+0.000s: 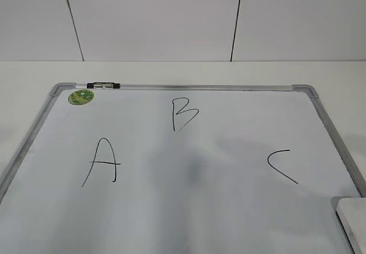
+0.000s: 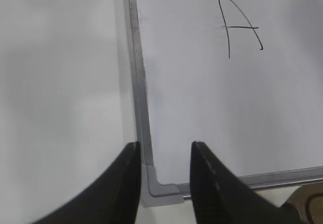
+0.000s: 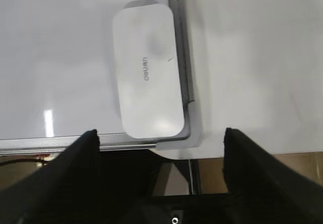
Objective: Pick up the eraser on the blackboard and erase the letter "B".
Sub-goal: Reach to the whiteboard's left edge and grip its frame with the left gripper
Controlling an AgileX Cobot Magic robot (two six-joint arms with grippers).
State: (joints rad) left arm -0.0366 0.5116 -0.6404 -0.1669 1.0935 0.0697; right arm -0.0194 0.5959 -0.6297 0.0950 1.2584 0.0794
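Observation:
The blackboard (image 1: 229, 208) is a white board with a silver-grey frame lying flat on the table. The black letter "B" (image 1: 183, 114) is drawn near its far middle, between "A" (image 1: 102, 162) and "C" (image 1: 282, 166). The white eraser (image 1: 352, 222) lies in the board's near right corner; it also shows in the right wrist view (image 3: 146, 70). My right gripper (image 3: 160, 133) is open and empty, hovering just short of the eraser. My left gripper (image 2: 164, 146) is open and empty above the board's near left corner (image 2: 161, 186). Neither gripper shows in the exterior view.
A round green sticker (image 1: 80, 97) and a black-and-silver marker (image 1: 103, 85) sit at the board's far left corner. White table (image 1: 183, 71) surrounds the board, with a white panelled wall behind. The table's front edge (image 3: 242, 156) lies under my right gripper.

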